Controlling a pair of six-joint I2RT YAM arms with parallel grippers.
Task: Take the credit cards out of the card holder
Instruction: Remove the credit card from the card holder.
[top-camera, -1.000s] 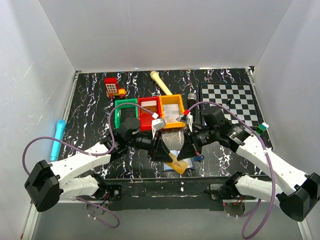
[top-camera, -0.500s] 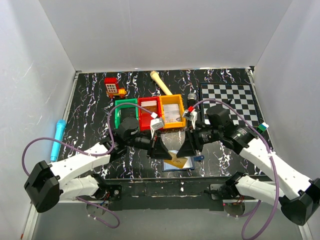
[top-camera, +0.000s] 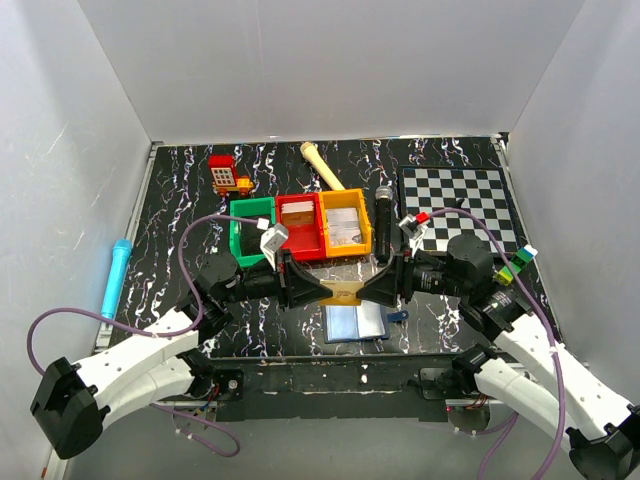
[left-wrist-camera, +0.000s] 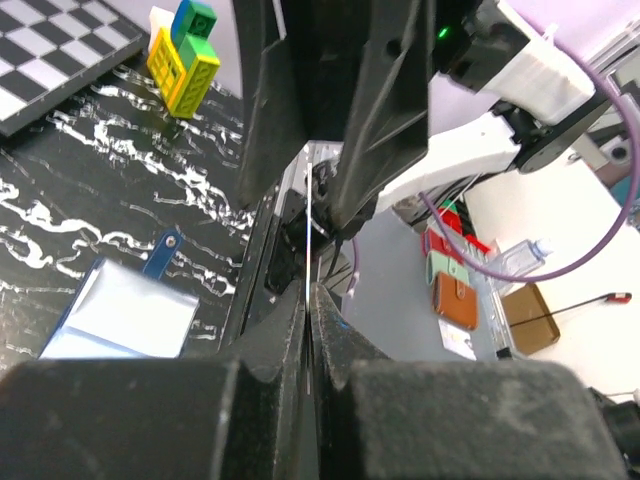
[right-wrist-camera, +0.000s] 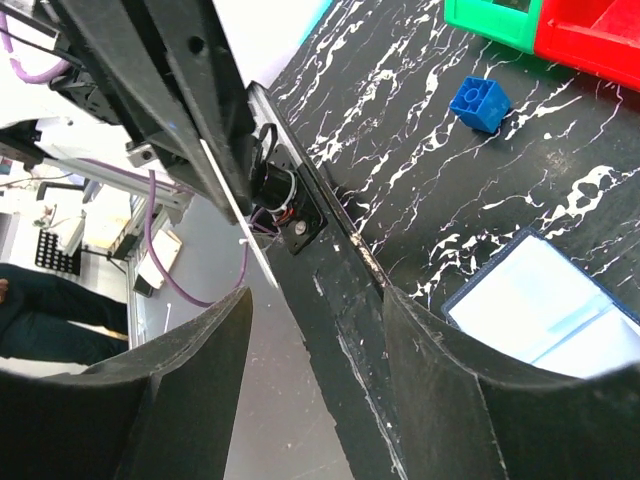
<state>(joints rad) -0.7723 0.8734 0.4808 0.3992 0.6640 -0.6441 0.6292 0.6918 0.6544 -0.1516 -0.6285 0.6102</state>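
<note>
Marbled table (top-camera: 180, 200), card holder (top-camera: 355, 323) open at six o'clock; left fingers (left-wrist-camera: 270, 365) pinch an extracted credit card (top-camera: 345, 293), right fingers (right-wrist-camera: 450, 400) wide; next, probably pass it to the right hand.

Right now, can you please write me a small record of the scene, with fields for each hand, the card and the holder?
left hand: shut on the credit card, raised above the table
right hand: open, tip to tip with the left hand
credit card: out of the card holder, pinched in the left hand
card holder: lies open on the table, below both hands
other cards inside: cannot tell
</note>
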